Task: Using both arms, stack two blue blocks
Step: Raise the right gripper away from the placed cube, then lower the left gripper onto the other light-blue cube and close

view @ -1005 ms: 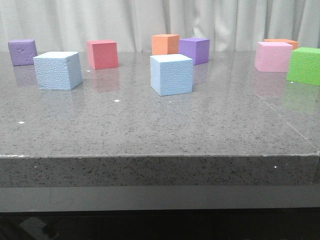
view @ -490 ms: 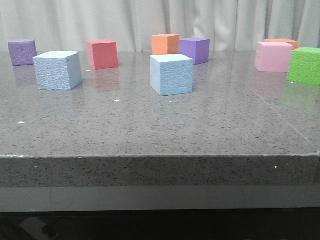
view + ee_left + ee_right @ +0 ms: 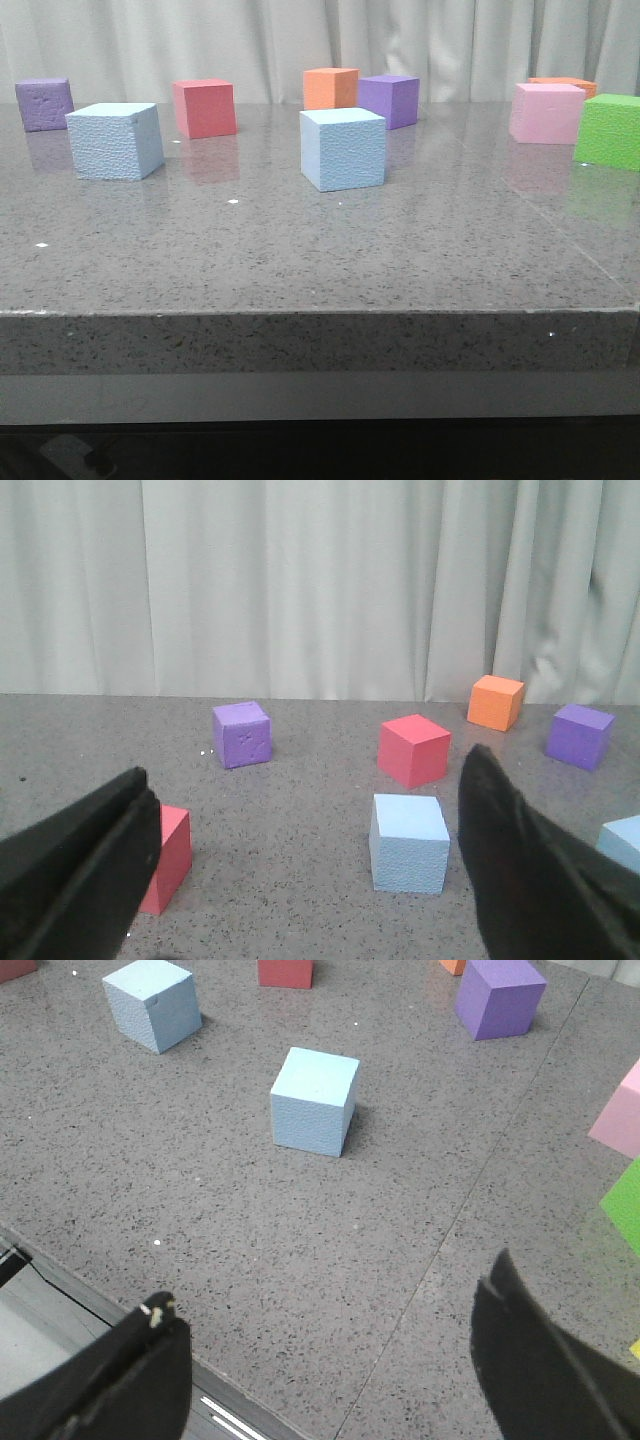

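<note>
Grey speckled stone forms the bench that we see in the front view, with pale curtains behind it. The 2 blue blocks stand apart on it: the left blue block sits toward the left side, and the middle blue block stands near the centre, both flat on the surface and touching nothing else. Behind them we see a purple cube at far left, a red cube, an orange cube just beside a second purple cube, and at right a pink cube with a green cube near it. No arm shows in this view.

In the left wrist view, the left gripper has its dark fingers spread wide with nothing between them. Beyond them we see 1 blue block resting on the bench, the corner of the other blue block at the picture's edge, 2 red cubes, 2 purple cubes and an orange cube.

In the right wrist view, the right gripper also holds its fingers wide apart and empty, hovering over the bench near its front edge. Both blue blocks lie beyond it, well apart from each other; the farther one shows a small notch on its upper edge.
</note>
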